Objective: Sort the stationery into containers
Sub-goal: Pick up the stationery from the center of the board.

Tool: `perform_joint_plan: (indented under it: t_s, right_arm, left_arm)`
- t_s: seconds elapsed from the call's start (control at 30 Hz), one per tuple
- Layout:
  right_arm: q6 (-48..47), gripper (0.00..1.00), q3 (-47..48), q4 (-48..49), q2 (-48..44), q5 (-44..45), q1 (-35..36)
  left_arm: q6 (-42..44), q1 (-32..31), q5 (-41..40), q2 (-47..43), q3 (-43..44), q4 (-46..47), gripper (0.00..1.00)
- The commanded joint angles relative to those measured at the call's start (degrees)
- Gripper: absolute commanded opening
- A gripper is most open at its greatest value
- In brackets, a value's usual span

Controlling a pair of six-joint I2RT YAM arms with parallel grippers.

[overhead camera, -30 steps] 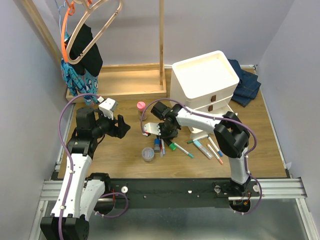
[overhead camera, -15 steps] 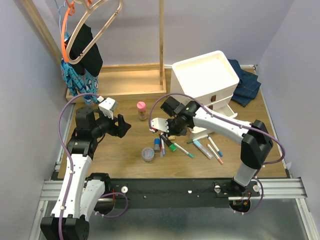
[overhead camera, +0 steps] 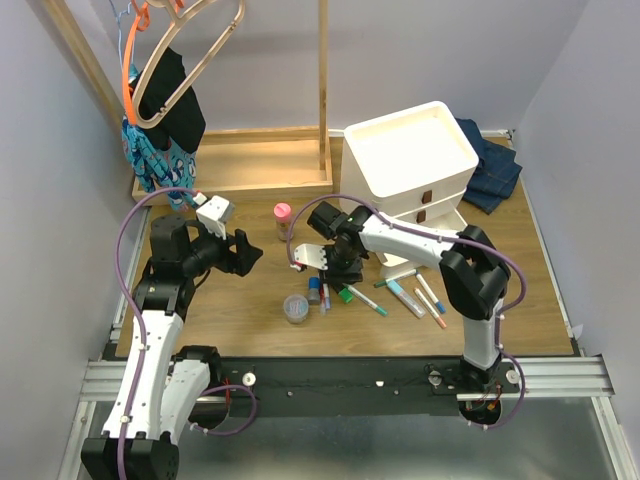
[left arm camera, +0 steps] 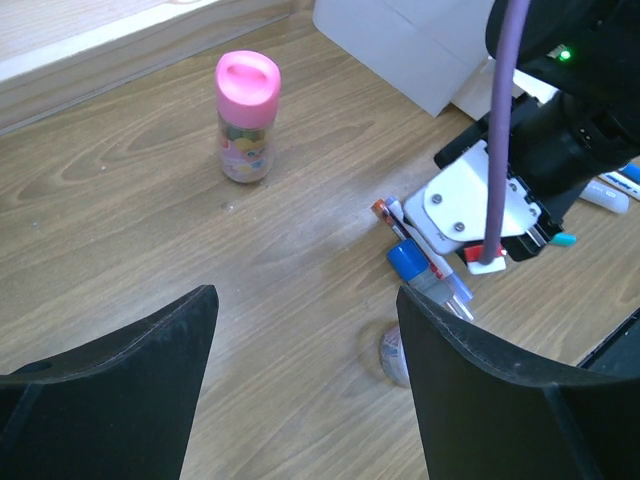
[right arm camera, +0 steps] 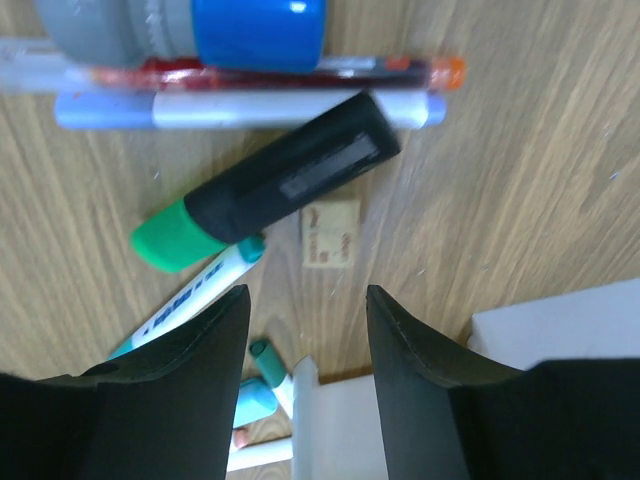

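As right pincer [right arm camera: 307,300] gapes over black-and-green marker [right arm camera: 270,195], left pincer [left arm camera: 305,320] spread

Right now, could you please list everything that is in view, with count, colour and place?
drawer unit: one, white, far right of table.
denim cloth: one, dark blue, right of the unit.
wooden rack: one, pale wood, far left, hangers with clothes on it.
pink-capped bottle: one, centre, upright.
clear round tub: one, near centre.
blue-capped tube: one, grey, beside the tub.
thick marker: one, black with green cap, below the right jaws.
slim markers: several, white, green, blue or orange caps, near the unit.
table: one, brown wood.
left jaws: black, open, left of the bottle.
right jaws: black, open, above the thick marker.
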Motion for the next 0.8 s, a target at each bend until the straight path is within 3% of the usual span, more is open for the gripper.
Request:
perform_joint_plan:
  t_s: [0.0,0.53,0.63,0.67,0.77]
  right_arm:
    - [-0.79,0.57,2.91,2.24,2.9,-2.12,-0.47]
    - [2.2,0.46,4.41,5.32,9.49,-2.92,-0.47]
    - [1.41,0.38,4.23,4.44,10.11,-2.83,-0.56]
    - [1.24,0.3,4.06,4.35,9.94,-2.83,-0.47]
    - [1.58,0.18,4.49,2.6,8.45,-3.09,-0.56]
  left_arm:
    - [-0.15,0.84,0.39,-0.78,-0.72,-1.18,0.81]
    - [-2.25,1.01,1.0,1.86,-0.37,1.72,0.81]
    - [-1.73,1.1,1.09,1.69,-0.28,0.93,0.82]
    - [-1.55,1.01,1.18,1.6,-0.36,0.84,0.82]
    - [-1.55,1.01,1.53,0.98,-0.72,0.67,0.82]
